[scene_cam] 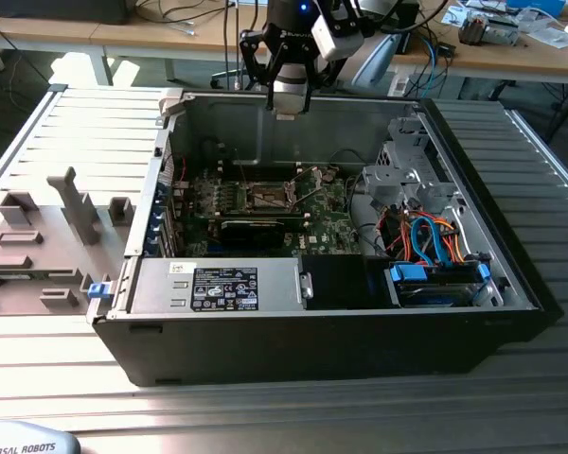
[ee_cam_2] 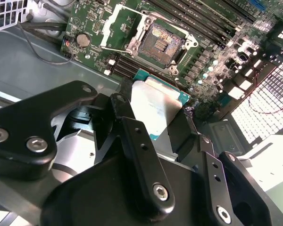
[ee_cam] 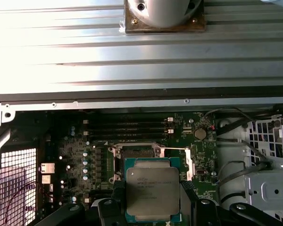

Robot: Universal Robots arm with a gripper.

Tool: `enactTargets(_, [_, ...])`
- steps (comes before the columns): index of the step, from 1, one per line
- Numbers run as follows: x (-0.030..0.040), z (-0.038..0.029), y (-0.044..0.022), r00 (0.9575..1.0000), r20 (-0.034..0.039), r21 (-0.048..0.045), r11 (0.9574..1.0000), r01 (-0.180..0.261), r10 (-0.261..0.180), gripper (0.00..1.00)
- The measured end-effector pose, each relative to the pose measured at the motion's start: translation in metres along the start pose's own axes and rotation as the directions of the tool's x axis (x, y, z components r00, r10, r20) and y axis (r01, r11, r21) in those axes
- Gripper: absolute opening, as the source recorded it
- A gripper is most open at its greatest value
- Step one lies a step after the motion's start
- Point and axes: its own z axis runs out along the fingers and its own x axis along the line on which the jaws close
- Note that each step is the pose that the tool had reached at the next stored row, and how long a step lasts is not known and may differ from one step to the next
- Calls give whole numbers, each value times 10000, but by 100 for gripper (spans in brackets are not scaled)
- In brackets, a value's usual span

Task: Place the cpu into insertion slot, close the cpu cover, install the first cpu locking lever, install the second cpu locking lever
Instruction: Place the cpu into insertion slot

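Frankly, my worry is the cpu point(ee_cam: 153, 193) itself. It hangs in the air, metal top towards the first wrist camera, above the open socket point(ee_cam: 137, 151) and not yet in it. If it comes down slightly turned or off to one side, I judge it would land on the socket's rim or contacts instead of seating flat, and those contacts would bend. A thin chip held only by its edges could also tilt or slip out.

The claw point(ee_cam: 153, 200) is closed down to the chip's width, pinching the cpu by two opposite edges and touching nothing else.

In the second wrist view the cpu cover point(ee_cam_2: 107, 33) lies swung open just beside the socket, so the way in is clear.

Around them sits the motherboard point(ee_cam: 75, 155), on the floor of the open case point(scene_cam: 293, 132). The case rests near the middle of the ribbed worktop point(scene_cam: 76, 123).
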Motion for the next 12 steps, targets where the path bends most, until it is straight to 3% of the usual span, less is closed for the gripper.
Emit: enactTargets(12, [-1, 35, -3, 10000, -1, 0, 10000, 0, 0, 54])
